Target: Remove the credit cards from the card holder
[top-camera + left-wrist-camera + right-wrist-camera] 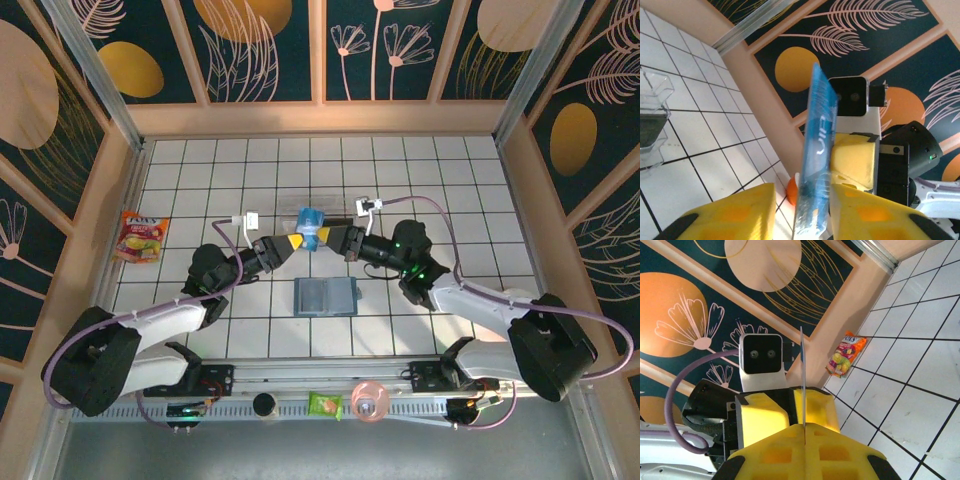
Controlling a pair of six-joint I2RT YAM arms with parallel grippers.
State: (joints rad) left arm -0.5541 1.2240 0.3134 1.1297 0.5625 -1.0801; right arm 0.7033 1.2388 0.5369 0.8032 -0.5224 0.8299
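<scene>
White tiled table (200,170): the teal blue-grey soft folding card holder (325,297) lies open and flat at mid-table, just near of both tool tips. The bright blue thin plastic credit card (310,226) is held raised above the tiles, just far of the holder, between the tools. The right gripper (805,432) is pressed together on the card's edge. The left gripper (804,205) straddles the same card, but a gap shows beside one finger, so a clamp cannot be confirmed. Both arms reach the card equally.

Robot test cell in a lab, not a home: white gridded tabletop (190,170) boxed in by printed leaf-and-flower wall panels (265,45) on aluminium posts (95,75); left arm (170,322) and right arm (480,298) bolted to a metal rail (300,372) along the frame's bottom edge.
</scene>
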